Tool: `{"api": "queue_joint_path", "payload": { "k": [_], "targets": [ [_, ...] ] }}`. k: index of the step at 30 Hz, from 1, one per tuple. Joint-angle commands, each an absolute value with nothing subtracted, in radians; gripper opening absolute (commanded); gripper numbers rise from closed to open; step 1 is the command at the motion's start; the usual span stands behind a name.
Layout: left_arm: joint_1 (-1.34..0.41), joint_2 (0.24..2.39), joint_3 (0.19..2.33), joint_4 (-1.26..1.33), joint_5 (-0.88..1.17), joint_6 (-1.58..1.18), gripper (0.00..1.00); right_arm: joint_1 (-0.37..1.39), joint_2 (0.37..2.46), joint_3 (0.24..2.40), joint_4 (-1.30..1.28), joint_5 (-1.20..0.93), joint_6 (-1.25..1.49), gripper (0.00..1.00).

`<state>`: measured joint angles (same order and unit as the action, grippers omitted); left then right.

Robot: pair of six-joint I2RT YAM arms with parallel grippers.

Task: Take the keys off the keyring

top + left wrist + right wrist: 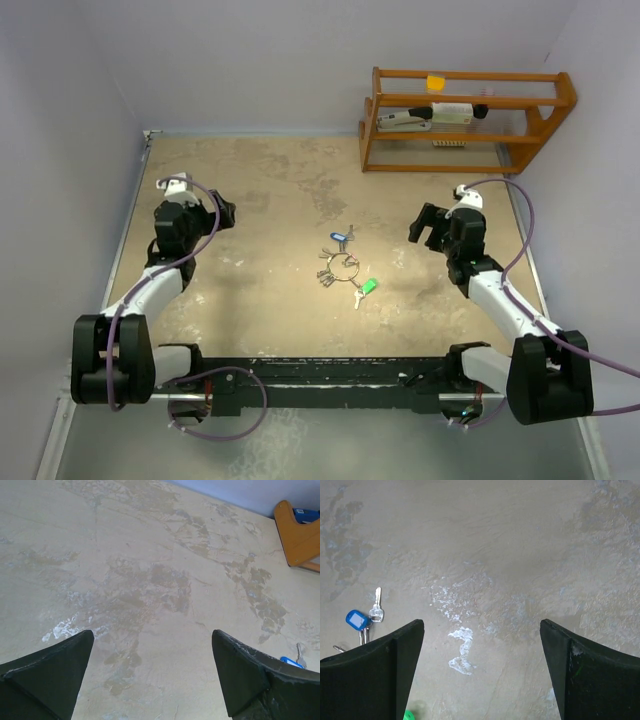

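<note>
Because the keys lie fanned out flat on the table around the keyring, midway between the two arms and well apart from both, every risk starts with the pick. The left gripper hangs with its jaws spread wide over bare tabletop, holding nothing. The right gripper is likewise spread and empty, with the blue-headed key just beyond one of its fingers and the green-headed key barely showing at the bottom edge of its wrist view.

The ring is thin wire that appears to lie flush with the surface, so fingers coming down on it would likely skid over it or pinch a key instead, dragging the whole bunch sideways. A grasp on one key alone would lift everything, and the rest would swing and twist. Unless one arm pins the ring while the other works a key along the coil, the key probably jams at the split. A hard descent could also drive the fingertips into the table.
</note>
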<state>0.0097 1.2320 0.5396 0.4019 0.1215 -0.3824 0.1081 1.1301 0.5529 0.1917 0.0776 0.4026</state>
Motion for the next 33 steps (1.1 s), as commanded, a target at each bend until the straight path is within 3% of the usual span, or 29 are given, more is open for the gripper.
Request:
{"api": "queue_joint_path", "payload": {
  "k": [1, 15, 24, 26, 29, 31, 33],
  "targets": [
    [0.005, 1.17, 0.519, 0.441, 0.094, -0.379, 0.99, 0.115, 1.107, 0.571, 0.168, 0.078, 0.414, 1.0],
    [0.005, 1.205, 0.561, 0.422, 0.09, -0.421, 0.99, 0.114, 1.176, 0.619, 0.046, -0.006, 0.465, 1.0],
    [0.003, 1.258, 0.511, 0.559, 0.261, -0.483, 0.99, 0.16, 1.14, 0.605, 0.054, -0.146, 0.338, 1.0],
    [0.0, 1.289, 0.517, 0.586, 0.326, -0.505, 0.99, 0.254, 1.12, 0.592, 0.053, -0.107, 0.305, 0.93],
    [-0.004, 1.303, 0.472, 0.71, 0.336, -0.581, 0.99, 0.376, 1.102, 0.586, 0.03, -0.041, 0.311, 0.71],
    [-0.005, 1.301, 0.444, 0.773, 0.341, -0.623, 0.99, 0.399, 1.086, 0.562, 0.042, -0.105, 0.343, 0.49],
    [-0.005, 1.3, 0.426, 0.816, 0.351, -0.658, 0.99, 0.412, 1.056, 0.514, 0.088, -0.171, 0.377, 0.34]
  ]
}}
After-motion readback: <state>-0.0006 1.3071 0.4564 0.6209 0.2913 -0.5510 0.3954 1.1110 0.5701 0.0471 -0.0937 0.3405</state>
